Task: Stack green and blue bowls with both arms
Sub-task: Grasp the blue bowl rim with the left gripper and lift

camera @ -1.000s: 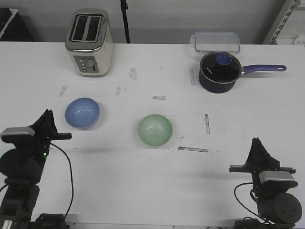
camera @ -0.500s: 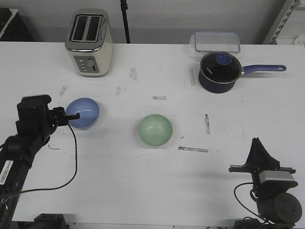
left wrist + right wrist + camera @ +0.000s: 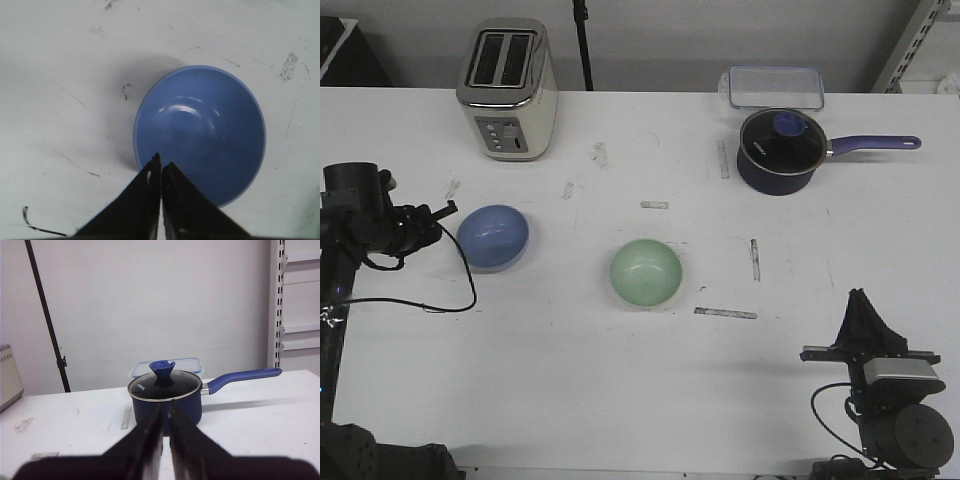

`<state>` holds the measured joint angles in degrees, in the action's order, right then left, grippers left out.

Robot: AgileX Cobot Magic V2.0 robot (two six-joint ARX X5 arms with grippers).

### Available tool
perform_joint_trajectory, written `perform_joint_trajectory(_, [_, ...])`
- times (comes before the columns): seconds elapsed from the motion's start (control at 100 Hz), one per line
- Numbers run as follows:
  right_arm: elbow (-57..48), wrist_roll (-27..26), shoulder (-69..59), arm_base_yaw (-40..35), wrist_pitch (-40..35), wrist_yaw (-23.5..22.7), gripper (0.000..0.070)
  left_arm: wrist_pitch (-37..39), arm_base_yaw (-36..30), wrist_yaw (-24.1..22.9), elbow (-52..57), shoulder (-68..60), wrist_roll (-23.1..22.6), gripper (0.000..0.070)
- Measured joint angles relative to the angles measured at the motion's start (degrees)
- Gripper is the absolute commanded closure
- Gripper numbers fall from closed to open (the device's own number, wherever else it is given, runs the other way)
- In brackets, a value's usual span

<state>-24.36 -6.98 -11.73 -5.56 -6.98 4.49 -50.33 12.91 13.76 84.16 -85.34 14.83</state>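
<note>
On table (image 3: 620, 400): blue bowl (image 3: 493, 237), green bowl (image 3: 646, 273) apart, both empty; both arms' fingers clenched.

The left arm (image 3: 360, 225) reaches in from the left side, lifted up off the table, with a black cable hanging under it. Its wrist bends so the left gripper (image 3: 161, 162) points down. The two fingers (image 3: 145, 185) are pressed together with almost no gap.

The right arm (image 3: 885, 400) sits folded low at the near right corner. The right gripper (image 3: 165, 407) points straight ahead, level with the table. Its fingers (image 3: 147, 432) are close together too, with only a thin slit between them.
</note>
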Motion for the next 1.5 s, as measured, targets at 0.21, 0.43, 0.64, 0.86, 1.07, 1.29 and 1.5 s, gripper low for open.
perform_joint_trajectory(0.21, [0.00, 0.00, 0.00, 0.00, 0.00, 0.00, 0.0684, -0.57, 2.71, 1.90, 0.00, -3.87, 2.51, 0.0487])
perform_joint_trajectory(0.43, [0.00, 0.00, 0.00, 0.00, -0.02, 0.00, 0.0684, 0.22, 2.67, 2.29, 0.00, -6.67, 3.80, 0.0356])
perform_joint_trajectory(0.64, [0.00, 0.00, 0.00, 0.00, -0.02, 0.00, 0.0684, 1.03, 2.16, 2.51, 0.00, -8.90, 4.00, 0.0361])
perform_joint_trajectory(0.86, [0.00, 0.00, 0.00, 0.00, 0.00, 0.00, 0.0684, 2.89, 1.40, 2.54, 0.00, -11.26, 4.00, 0.0374])
perform_joint_trajectory(1.07, [0.00, 0.00, 0.00, 0.00, 0.00, 0.00, 0.0684, 3.17, 0.04, 2.54, 0.00, -14.88, 4.00, 0.0375])
perform_joint_trajectory(1.29, [0.00, 0.00, 0.00, 0.00, 0.00, 0.00, 0.0684, 3.78, -0.61, 2.40, 0.00, -17.05, 4.00, 0.0559])
perform_joint_trajectory(1.5, [0.00, 0.00, 0.00, 0.00, 0.00, 0.00, 0.0684, 3.82, -0.85, 2.27, 0.00, -17.92, 4.00, 0.0672])
